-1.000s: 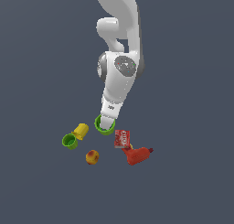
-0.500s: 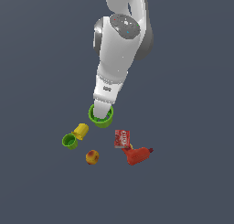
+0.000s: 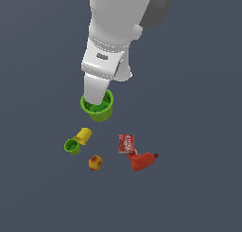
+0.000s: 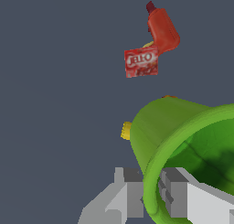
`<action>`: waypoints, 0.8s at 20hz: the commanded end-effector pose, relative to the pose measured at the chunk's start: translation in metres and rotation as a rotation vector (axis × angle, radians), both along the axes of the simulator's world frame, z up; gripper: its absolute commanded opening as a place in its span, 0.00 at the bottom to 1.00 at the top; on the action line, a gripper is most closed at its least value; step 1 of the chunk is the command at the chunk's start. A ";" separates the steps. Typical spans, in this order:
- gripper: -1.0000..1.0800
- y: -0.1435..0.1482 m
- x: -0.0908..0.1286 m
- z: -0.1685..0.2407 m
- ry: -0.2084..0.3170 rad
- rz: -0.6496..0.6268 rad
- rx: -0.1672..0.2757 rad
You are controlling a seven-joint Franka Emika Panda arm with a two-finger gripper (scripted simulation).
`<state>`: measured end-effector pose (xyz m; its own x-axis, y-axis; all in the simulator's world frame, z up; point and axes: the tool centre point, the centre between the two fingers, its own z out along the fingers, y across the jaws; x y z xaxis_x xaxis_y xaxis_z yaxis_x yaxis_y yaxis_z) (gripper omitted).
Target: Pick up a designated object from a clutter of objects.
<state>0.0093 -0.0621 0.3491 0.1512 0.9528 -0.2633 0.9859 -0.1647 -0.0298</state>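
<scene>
Gripper (image 4: 151, 195) jaws are pinching the large green cup (image 3: 99, 108) by its thick rim, one finger (image 4: 125, 191) outside, one inside. Cup is hanging off to one side of the red box (image 3: 126, 144). Judged light, stiff, smooth; the wall pinch may let it tilt.

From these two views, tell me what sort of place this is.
Most likely a bare simulated test scene: a flat, featureless grey floor, the gripper holding a large green cup, and a small green cup and red box below.
</scene>
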 end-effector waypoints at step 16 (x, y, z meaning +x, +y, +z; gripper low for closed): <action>0.00 -0.008 0.020 0.088 -0.002 -0.001 -0.005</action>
